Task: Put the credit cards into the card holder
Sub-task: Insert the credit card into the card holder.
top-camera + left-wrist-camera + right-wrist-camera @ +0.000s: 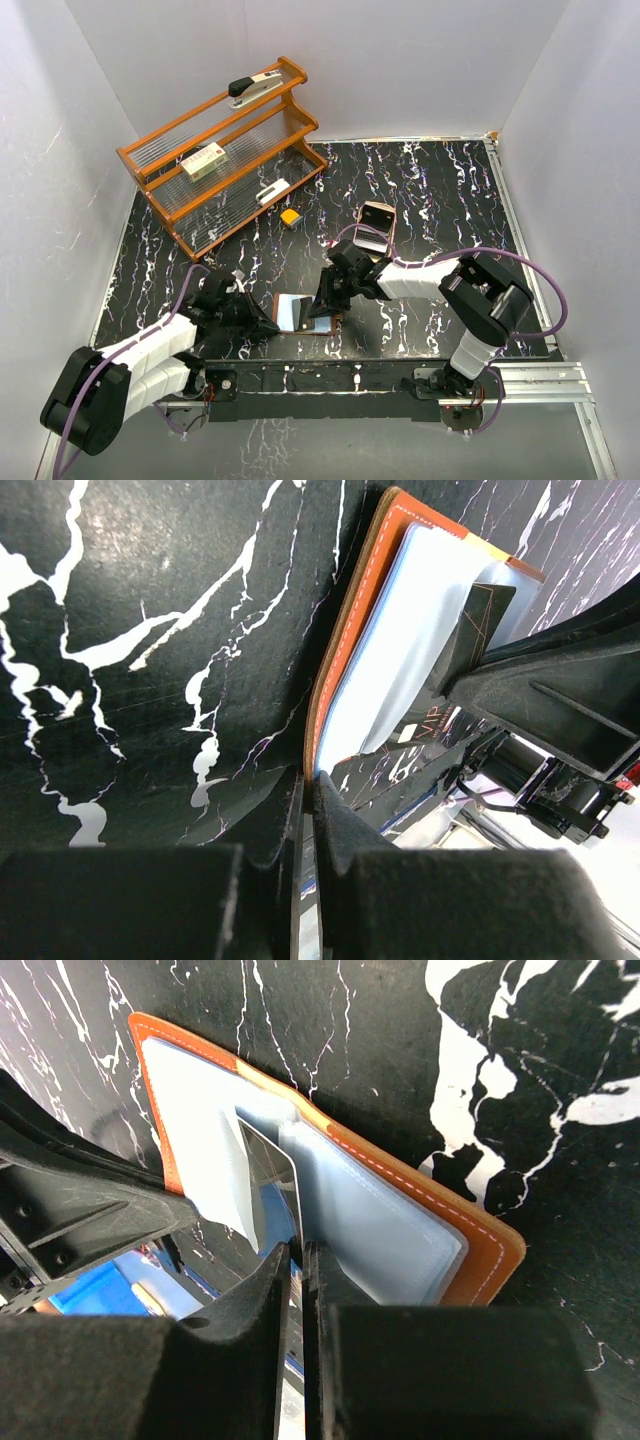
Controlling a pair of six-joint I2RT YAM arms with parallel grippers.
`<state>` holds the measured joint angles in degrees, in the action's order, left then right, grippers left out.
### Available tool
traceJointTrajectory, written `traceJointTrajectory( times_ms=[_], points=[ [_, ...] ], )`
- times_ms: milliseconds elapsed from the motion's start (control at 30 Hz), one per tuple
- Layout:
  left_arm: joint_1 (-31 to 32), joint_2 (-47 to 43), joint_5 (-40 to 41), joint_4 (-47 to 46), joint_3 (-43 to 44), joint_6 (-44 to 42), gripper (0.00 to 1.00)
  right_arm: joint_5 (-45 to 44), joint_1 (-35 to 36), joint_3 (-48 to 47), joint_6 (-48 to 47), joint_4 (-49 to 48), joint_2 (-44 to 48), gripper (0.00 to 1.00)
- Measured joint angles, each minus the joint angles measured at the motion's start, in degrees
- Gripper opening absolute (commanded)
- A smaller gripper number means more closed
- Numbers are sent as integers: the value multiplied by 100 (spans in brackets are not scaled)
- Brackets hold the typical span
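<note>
Credit card [272, 1180] pinched edge-on in right tool [300, 1250]; card holder [400, 1230] pocket opens at 12 o'clock. Left tool [308, 785] pinches holder's corner.

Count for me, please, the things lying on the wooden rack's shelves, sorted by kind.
Stapler: 1
Cream labelled box: 1
Small white item: 1
Total: 3
</note>
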<state>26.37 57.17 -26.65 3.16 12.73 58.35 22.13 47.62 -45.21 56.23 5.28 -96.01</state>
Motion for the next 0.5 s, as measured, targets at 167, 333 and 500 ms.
traceJointTrajectory(
  times_ms=[167, 333, 500],
  points=[
    [0, -31, -37, -190, -133, 181, 0, -101, 2, 50, 116, -76, 17, 4],
    [0, -63, -90, -404, -271, 343, 0, -153, 2, 103, 210, -127, 44, 4],
    [0, -61, -116, -476, -299, 398, 0, -258, 7, 109, 238, -125, 94, 4]
  ],
)
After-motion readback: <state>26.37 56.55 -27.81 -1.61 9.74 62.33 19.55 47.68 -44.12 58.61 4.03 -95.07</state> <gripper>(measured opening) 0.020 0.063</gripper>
